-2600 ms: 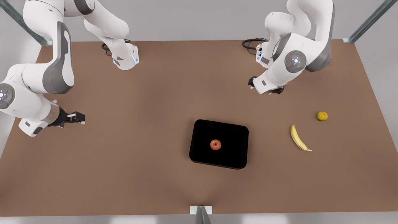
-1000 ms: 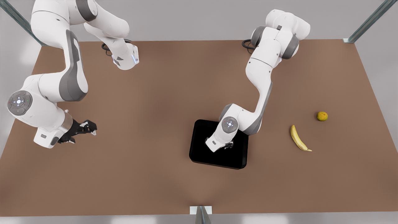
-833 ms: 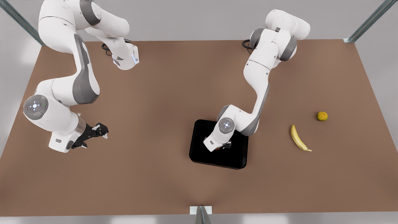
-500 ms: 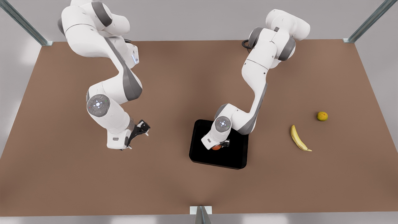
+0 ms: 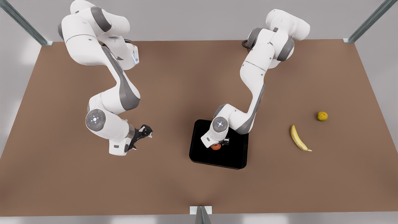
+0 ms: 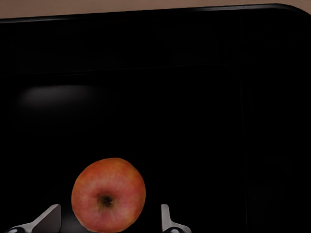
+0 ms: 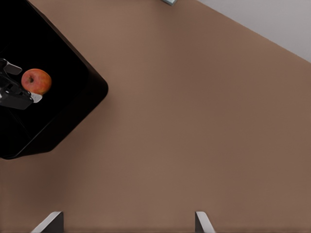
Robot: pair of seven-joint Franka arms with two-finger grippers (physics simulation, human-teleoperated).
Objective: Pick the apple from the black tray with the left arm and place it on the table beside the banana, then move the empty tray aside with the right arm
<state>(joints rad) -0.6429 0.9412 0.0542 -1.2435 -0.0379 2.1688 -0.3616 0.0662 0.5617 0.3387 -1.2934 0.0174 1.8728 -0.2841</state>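
Inside the black tray (image 5: 199, 155), the apple (image 5: 216, 146) between the spread left claw (image 5: 217, 144); right claw (image 5: 143, 134) spread, waiting.

The left tool (image 5: 220, 144) is hanging over the black tray (image 5: 199, 155) with its fingertips (image 6: 165, 218) spread wide to either side of the apple (image 6: 108, 194), a gap showing on each side of the fruit. The tray's low rim is lying well apart from this tool all round. Bare counter (image 5: 174, 77) is stretching between it and the banana (image 5: 299, 138), with a yellow-orange fruit (image 5: 322, 116) sitting just beyond. The right tool (image 5: 143, 133) is hovering with fingers parted over bare counter, with free surface between it and the tray's near edge.
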